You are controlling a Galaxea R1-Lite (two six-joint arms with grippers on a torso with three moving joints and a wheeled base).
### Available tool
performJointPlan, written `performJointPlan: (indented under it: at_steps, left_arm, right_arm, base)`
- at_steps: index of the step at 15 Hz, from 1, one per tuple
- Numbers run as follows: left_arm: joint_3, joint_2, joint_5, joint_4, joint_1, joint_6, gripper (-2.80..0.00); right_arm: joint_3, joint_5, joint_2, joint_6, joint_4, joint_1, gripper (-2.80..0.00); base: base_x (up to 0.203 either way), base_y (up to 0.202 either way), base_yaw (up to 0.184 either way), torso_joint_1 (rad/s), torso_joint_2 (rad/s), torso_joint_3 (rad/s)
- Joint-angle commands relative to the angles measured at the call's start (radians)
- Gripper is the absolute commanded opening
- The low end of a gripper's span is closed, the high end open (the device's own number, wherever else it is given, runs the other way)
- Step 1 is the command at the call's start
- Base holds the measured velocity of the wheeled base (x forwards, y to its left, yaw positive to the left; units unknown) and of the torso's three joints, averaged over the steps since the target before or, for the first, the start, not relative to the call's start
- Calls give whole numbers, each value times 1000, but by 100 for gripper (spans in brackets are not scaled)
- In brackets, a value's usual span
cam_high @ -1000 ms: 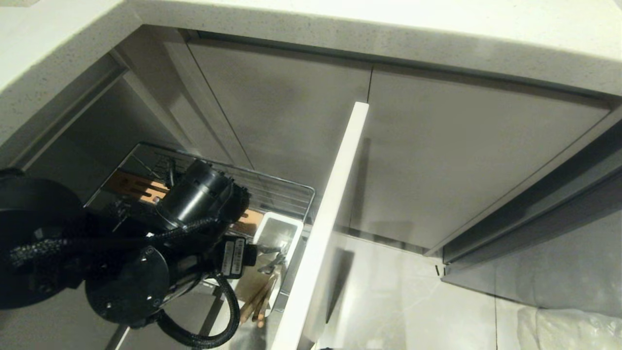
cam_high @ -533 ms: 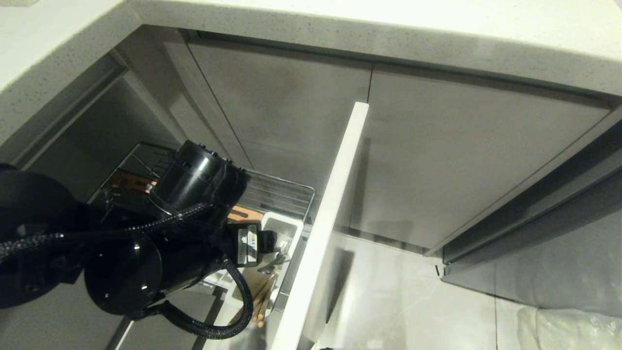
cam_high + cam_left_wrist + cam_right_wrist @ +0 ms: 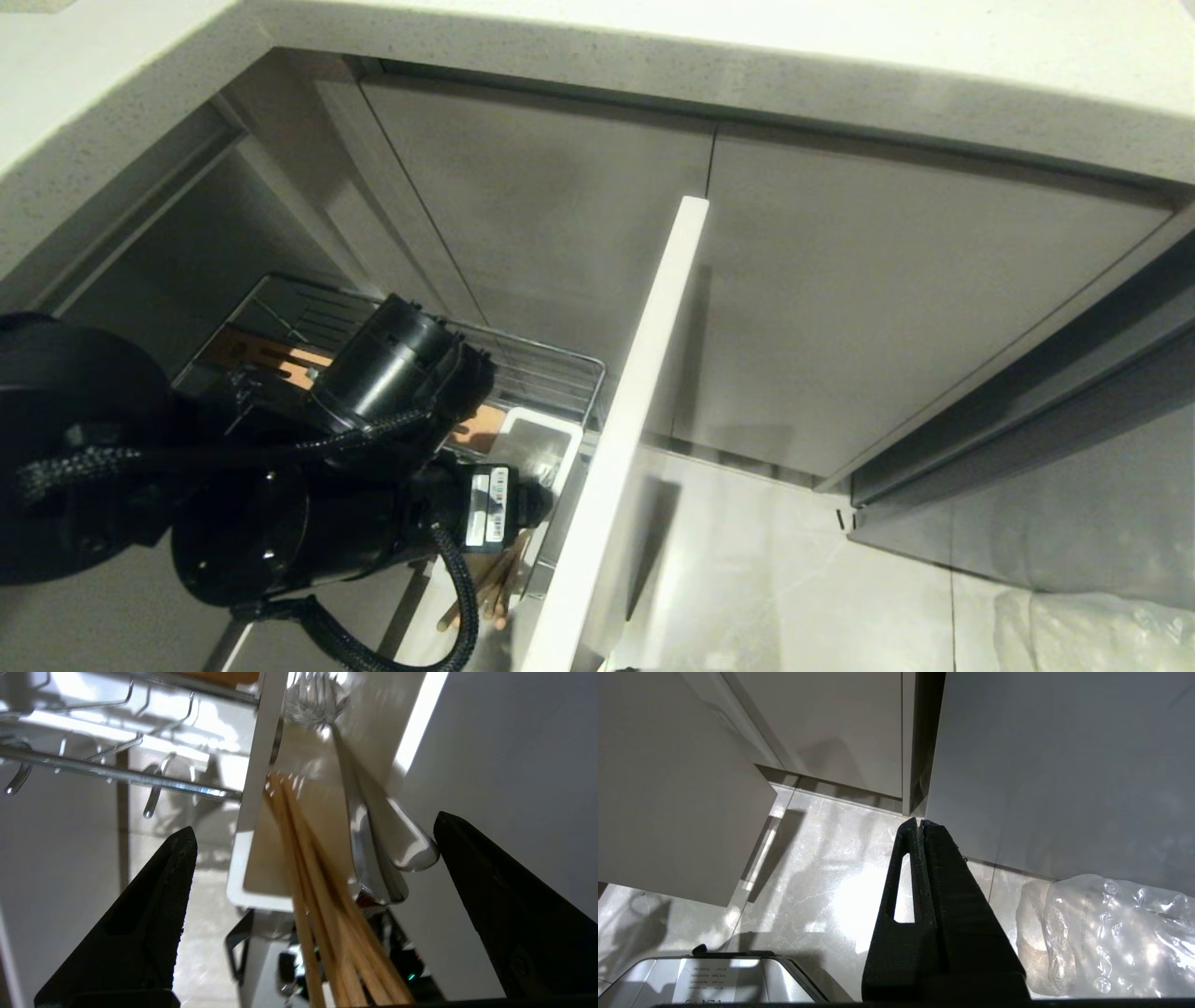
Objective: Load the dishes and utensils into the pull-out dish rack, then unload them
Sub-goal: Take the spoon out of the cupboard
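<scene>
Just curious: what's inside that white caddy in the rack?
The caddy holds chopsticks and a fork, handles sticking out. Its inside and their lower ends can be seen.

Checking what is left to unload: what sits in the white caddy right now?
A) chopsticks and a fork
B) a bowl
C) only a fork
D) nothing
A: in the left wrist view, the chopsticks and the fork both stand in the caddy, between the open left gripper's fingers.

grey cabinet doors (image 3: 840,308), bubble wrap (image 3: 1106,933)
</scene>
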Motion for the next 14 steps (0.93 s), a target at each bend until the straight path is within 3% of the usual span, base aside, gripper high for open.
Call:
performJointPlan:
  at_steps: [1,4,10,14]
  left_arm:
    - [-6,27,5,28,1,-3,0]
    - [-4,38,51,35,3,-6,0]
    - [0,39,256,34,10,-6,0]
    - [2,37,269,31,12,-6,0]
  right_arm:
    - [0,0,0,0,0,0,-280]
    - [0,0,0,0,0,0,-280]
    - [0,0,0,0,0,0,-280]
    - [0,0,0,0,0,0,-280]
  base:
    - [0,0,0,0,0,0]
    - [0,0,0,0,0,0]
    - [0,0,0,0,0,0]
    - [0,0,0,0,0,0]
